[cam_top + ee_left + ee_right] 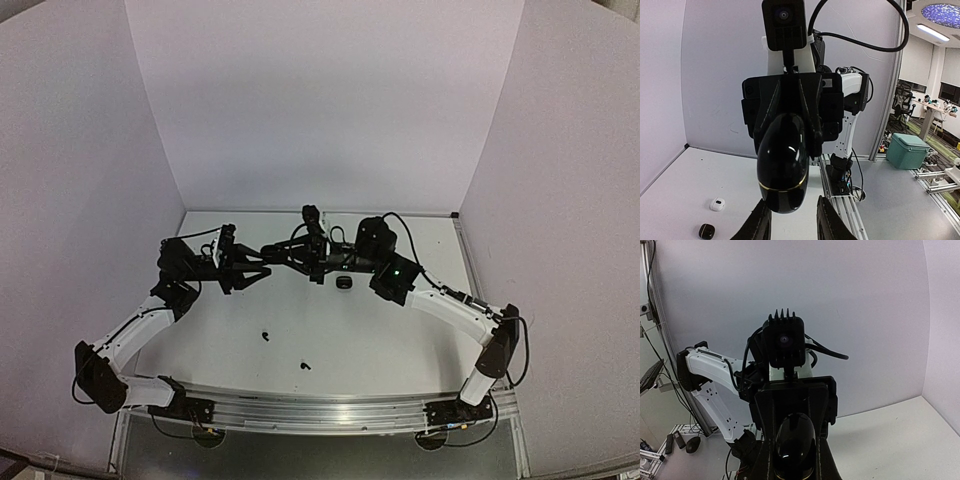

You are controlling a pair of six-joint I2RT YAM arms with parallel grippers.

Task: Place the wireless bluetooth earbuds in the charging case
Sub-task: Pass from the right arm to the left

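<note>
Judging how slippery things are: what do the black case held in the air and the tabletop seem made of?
The charging case looks like hard, glossy black plastic: sharp light reflections, with a thin gold band, perhaps metal or paint. The table looks matte white, maybe laminate or painted board: no glare.

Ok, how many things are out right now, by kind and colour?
Glossy black oval charging case with gold seam, held up: 1
Black rounded pebble-like case, lying loose: 1
White rounded pebble-like case: 1
Tiny black stemmed earbuds: 2
Total: 5
</note>
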